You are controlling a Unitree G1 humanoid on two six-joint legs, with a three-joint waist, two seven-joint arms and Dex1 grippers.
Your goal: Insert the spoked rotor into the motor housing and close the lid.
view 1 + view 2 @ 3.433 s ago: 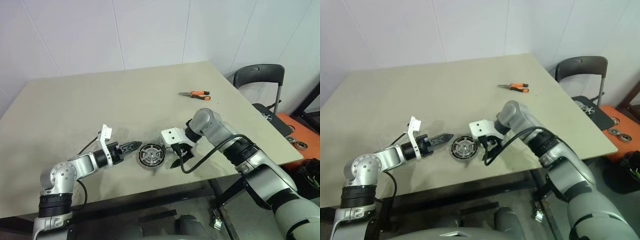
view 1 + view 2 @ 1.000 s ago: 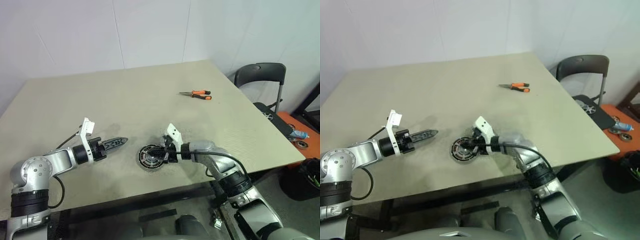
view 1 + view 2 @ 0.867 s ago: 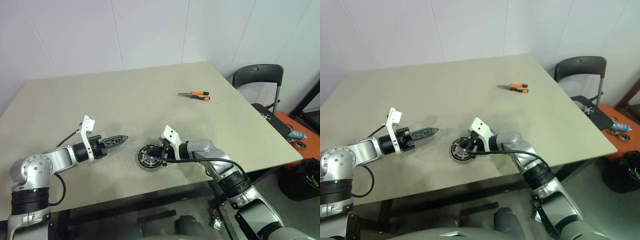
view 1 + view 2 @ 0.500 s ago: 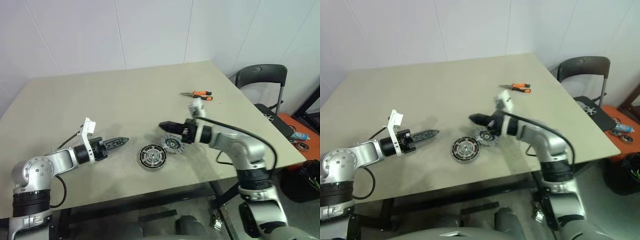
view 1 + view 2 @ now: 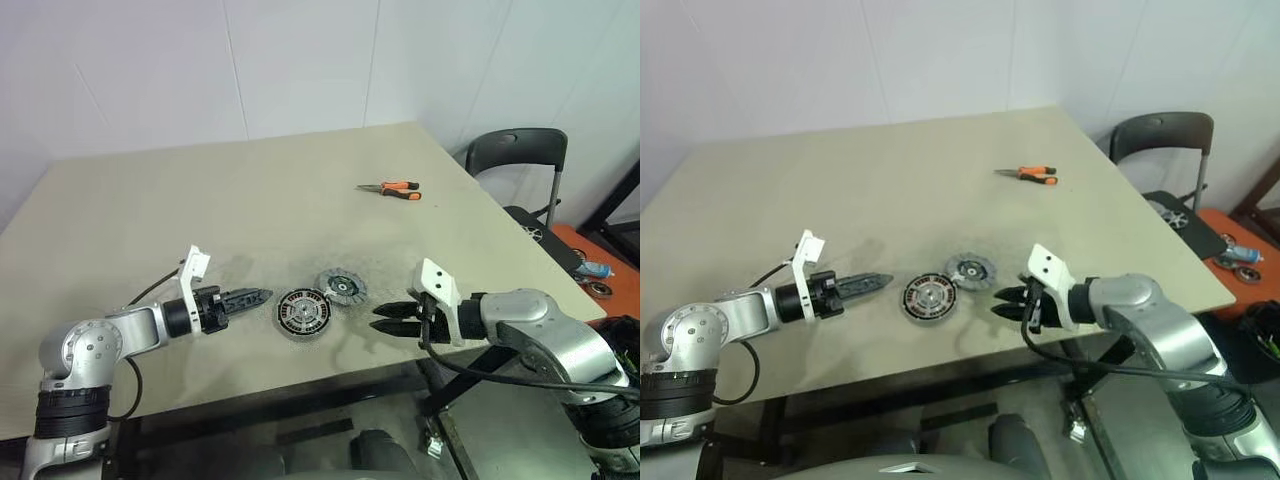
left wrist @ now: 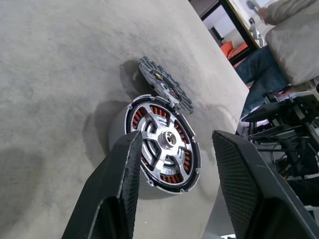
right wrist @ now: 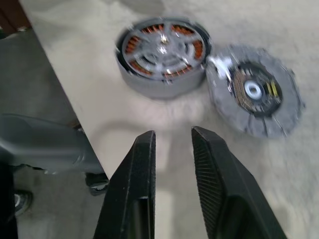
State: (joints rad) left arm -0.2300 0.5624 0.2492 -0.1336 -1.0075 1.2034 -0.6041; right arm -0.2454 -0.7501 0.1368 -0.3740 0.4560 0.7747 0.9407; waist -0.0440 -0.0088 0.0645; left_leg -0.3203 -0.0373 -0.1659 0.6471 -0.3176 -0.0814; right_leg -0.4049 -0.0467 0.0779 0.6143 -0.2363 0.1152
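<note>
**Q:** Where are the task's parts located, and what is already done?

**A:** The motor housing [image 5: 303, 312] rests on the desk [image 5: 250, 200], directly ahead of the fingertips of the left tool [image 5: 256, 296]. A silver spoked piece [image 6: 163, 141] is seen inside the ring of copper windings. It is judged to be the spoked rotor, already seated. The lid [image 5: 341, 287] is not yet fitted. It is set just beside the housing, with its toothed edge against the housing wall. Whether it lies flat or is slightly propped cannot be settled.

**Q:** In what state is each tool?

**A:** The left tool is held moderately wide and empty, and the housing is framed between its fingers. The right tool [image 5: 379, 317] is parted only narrowly, and nothing is held in it.

**Q:** On which relation does the coming move depend?

**A:** The lid is found ahead of the right tool's fingertips, near them, with nothing between. From the left tool it is reached only across the housing, on the far side. The right tool is therefore judged the nearer. As a disc, the lid has no long axis to be matched. A wider opening is likely needed before its rim can be spanned.
</note>
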